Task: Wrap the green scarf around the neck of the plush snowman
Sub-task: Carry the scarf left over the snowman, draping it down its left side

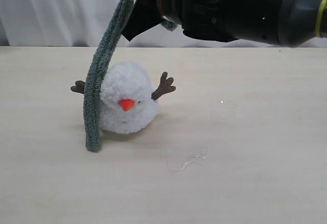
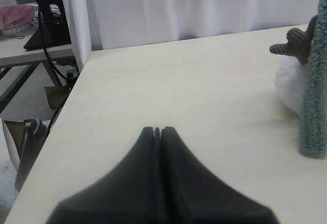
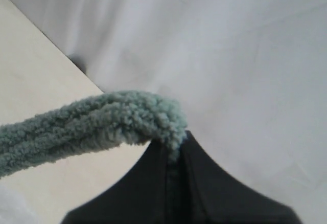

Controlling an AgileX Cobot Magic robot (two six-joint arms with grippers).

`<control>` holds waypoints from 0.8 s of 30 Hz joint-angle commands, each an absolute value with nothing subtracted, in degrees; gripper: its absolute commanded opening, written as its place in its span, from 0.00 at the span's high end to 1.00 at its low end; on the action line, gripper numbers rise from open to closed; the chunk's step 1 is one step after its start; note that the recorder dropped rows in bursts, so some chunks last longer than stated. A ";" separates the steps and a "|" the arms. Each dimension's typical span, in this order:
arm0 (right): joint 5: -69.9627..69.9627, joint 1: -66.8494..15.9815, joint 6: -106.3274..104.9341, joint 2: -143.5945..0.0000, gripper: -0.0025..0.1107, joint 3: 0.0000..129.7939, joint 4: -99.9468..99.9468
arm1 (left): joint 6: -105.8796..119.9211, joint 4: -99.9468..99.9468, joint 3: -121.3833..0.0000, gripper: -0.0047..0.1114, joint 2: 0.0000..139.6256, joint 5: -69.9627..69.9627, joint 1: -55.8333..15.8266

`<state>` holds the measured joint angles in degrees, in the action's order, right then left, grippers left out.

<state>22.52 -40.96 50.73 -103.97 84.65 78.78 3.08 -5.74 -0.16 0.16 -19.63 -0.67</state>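
Orange nose (image 1: 126, 104), exterior view alone

Checked the exterior view and both wrist views. I can read no text, label, brand, number or sign anywhere in them.
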 commanded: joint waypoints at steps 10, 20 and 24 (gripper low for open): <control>24.39 -40.53 52.30 -110.70 0.94 84.94 78.83 | 2.90 -5.42 0.00 0.96 0.00 -18.92 -0.68; 27.59 -40.62 51.63 -107.51 0.94 84.94 78.83 | 2.90 -5.42 0.00 0.96 0.00 -18.92 -0.68; 14.82 -40.77 51.63 -104.25 0.94 84.94 78.83 | 2.90 -5.42 0.00 0.96 0.00 -18.92 -0.68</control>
